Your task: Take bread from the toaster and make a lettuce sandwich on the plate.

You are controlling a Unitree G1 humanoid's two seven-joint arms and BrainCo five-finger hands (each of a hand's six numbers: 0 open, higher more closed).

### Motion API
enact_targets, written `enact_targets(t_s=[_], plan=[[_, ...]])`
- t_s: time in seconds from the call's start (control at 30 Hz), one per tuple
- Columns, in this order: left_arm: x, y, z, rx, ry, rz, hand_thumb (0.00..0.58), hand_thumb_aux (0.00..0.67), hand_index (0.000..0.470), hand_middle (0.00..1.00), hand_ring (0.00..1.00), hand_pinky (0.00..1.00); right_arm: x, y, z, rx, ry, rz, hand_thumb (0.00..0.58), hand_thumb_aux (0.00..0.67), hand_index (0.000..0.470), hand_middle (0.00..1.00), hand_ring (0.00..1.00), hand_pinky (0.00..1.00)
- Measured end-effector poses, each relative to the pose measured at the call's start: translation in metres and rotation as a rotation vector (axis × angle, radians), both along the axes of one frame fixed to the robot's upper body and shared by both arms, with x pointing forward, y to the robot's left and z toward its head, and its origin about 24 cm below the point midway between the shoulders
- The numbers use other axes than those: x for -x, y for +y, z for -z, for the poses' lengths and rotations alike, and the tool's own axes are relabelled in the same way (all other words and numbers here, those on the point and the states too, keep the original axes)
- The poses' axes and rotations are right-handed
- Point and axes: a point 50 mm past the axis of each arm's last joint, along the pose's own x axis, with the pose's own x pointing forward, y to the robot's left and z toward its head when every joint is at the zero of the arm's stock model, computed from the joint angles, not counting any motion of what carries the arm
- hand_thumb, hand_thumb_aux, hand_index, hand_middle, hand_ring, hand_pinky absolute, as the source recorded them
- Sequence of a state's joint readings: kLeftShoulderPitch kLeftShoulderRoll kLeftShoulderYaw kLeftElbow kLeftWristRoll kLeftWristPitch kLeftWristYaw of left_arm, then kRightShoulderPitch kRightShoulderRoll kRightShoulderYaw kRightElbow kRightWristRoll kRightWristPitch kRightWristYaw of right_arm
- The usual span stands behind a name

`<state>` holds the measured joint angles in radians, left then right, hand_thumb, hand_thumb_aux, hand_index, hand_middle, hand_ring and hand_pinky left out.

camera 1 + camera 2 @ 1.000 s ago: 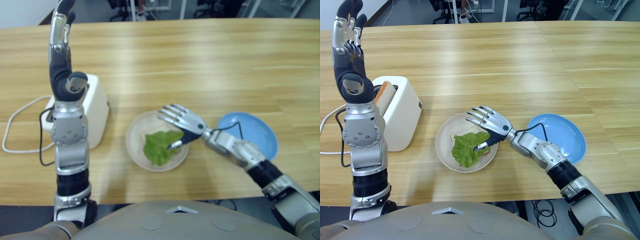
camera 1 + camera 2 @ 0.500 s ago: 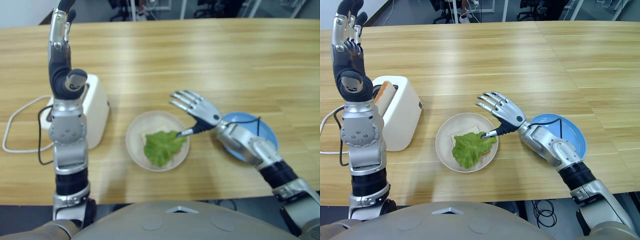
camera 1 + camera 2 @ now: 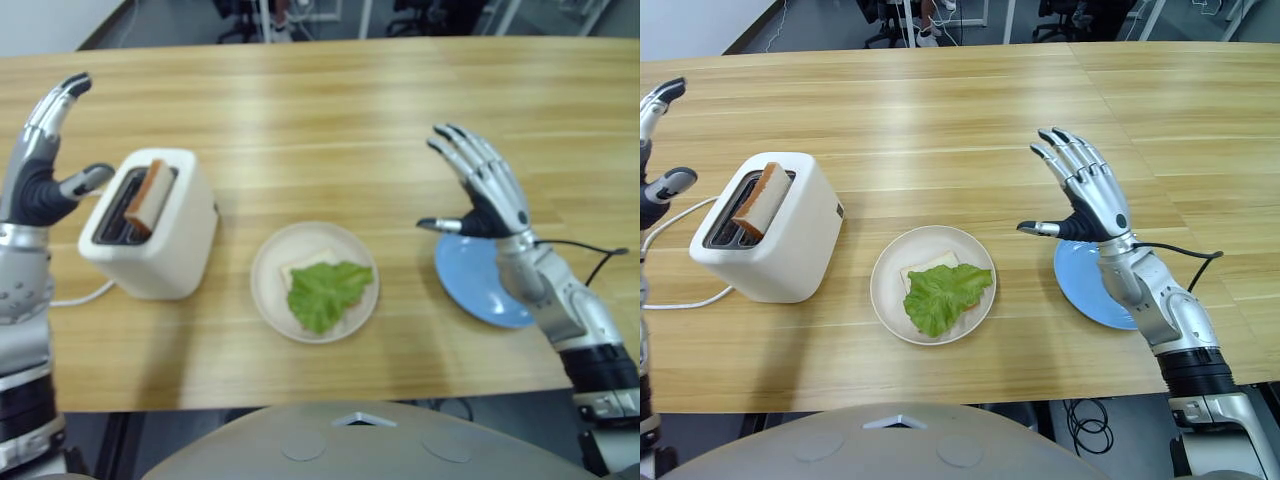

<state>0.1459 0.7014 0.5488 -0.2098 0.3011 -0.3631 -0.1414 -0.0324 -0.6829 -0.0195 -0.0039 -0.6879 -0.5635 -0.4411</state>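
Wooden table [image 3: 330,130], toaster [image 3: 160,245] near its left edge; its slice [image 3: 150,192] looks light, crumbly: pinch the raised top. Left hand [image 3: 38,178] and right hand [image 3: 485,190] spread wide, empty.

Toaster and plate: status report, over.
Both open: left hand beside white toaster, right hand by blue plate. Toast slice stands in toaster slot. Green lettuce leaf on bread on beige plate. Nothing blocks toaster.

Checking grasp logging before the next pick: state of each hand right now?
Left hand: open, holding nothing, raised beside the toaster.
Right hand: open, fingers spread, holding nothing, raised by the blue plate.
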Motion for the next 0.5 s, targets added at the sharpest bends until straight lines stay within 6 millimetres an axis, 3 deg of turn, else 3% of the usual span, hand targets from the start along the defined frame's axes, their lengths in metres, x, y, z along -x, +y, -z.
enact_targets(t_s=[0.17, 0.23, 0.5], plan=[[-0.009, 0.017, 0.027, -0.162, 0.229, -0.101, 0.0, 0.0, 0.0, 0.0, 0.0, 0.0, 0.009, -0.002, -0.018, -0.09, -0.113, 0.003, 0.0, 0.0, 0.0, 0.0, 0.0, 0.0], [-0.013, 0.016, 0.043, -0.185, 0.319, -0.103, 0.0, 0.0, 0.0, 0.0, 0.0, 0.0, 0.014, -0.005, -0.03, -0.158, -0.187, 0.003, 0.0, 0.0, 0.0, 0.0, 0.0, 0.0], [-0.022, 0.004, 0.065, -0.209, 0.453, -0.077, 0.0, 0.0, 0.0, 0.0, 0.0, 0.0, 0.03, -0.011, -0.051, -0.4, -0.326, -0.062, 0.0, 0.0, 0.0, 0.0, 0.0, 0.0]])
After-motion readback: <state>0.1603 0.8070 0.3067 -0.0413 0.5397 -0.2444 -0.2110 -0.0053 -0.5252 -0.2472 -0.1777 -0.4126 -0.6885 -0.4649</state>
